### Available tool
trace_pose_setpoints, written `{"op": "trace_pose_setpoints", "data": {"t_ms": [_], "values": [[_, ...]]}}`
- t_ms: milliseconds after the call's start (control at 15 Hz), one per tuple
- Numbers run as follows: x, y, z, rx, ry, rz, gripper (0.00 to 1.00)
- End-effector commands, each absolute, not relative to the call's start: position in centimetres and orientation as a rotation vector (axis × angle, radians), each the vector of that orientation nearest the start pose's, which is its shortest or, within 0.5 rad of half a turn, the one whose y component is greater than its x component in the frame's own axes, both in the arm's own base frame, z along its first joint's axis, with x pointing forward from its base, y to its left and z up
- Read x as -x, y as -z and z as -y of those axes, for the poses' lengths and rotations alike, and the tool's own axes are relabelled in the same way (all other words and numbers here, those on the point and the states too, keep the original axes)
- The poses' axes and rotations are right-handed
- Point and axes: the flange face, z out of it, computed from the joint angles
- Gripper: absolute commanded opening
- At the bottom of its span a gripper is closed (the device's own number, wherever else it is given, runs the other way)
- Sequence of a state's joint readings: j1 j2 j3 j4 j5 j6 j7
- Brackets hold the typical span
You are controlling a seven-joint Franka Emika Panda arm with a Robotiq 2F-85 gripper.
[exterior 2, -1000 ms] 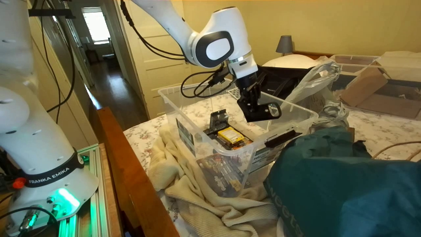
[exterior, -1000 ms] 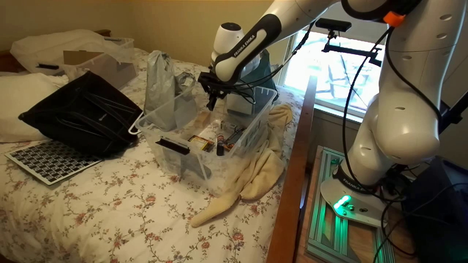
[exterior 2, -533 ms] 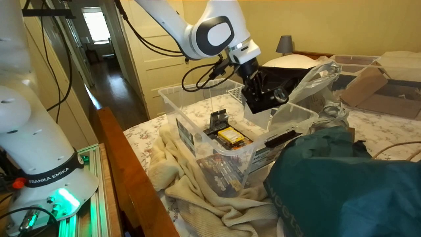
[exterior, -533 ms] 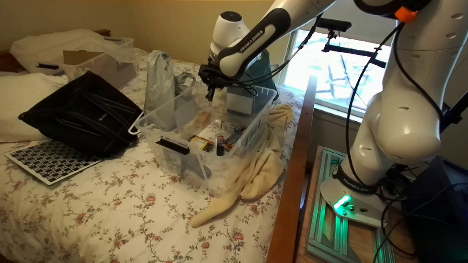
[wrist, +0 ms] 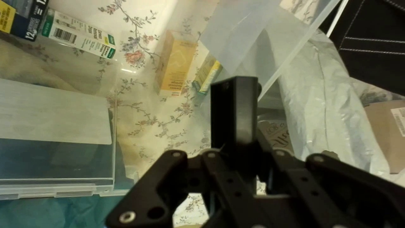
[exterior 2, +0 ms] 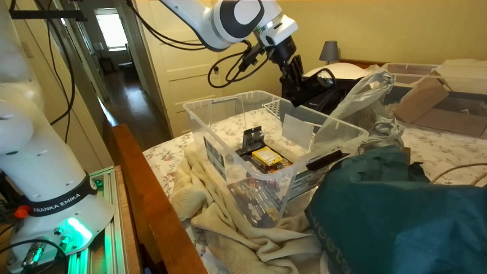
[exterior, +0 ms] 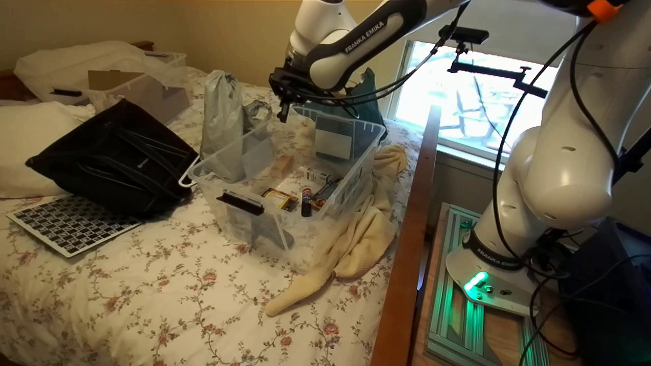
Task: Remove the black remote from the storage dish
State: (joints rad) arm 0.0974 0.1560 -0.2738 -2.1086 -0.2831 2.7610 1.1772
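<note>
Left to right in an exterior view, your one clear bin (exterior 2: pixel 266 176) holds one yellow box and your gripper holds one black remote (exterior 2: pixel 249 149). In the wrist view you have one white box (wrist: pixel 79 34), one orange box (wrist: pixel 177 65) and one gripper (wrist: pixel 235 85), its jaws closed on the remote.

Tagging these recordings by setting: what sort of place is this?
Most likely a home bedroom, judging by the floral bedspread, the white pillow and the gray lamp.
</note>
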Motion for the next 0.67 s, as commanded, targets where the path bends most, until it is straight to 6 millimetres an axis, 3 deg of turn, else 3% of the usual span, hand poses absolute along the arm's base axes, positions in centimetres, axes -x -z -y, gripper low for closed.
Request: {"op": "trace_pose_setpoints", "data": {"t_ms": [0,400,600], "values": [[-61.0,-41.2,7.7,2.505,0.807,-1.484,0.03],[-64.2,-42.5,6.9,2.433,0.731,-1.407,0.03],[-66.4,-42.0,7.4,2.426,0.679,-1.393,0.03]]}}
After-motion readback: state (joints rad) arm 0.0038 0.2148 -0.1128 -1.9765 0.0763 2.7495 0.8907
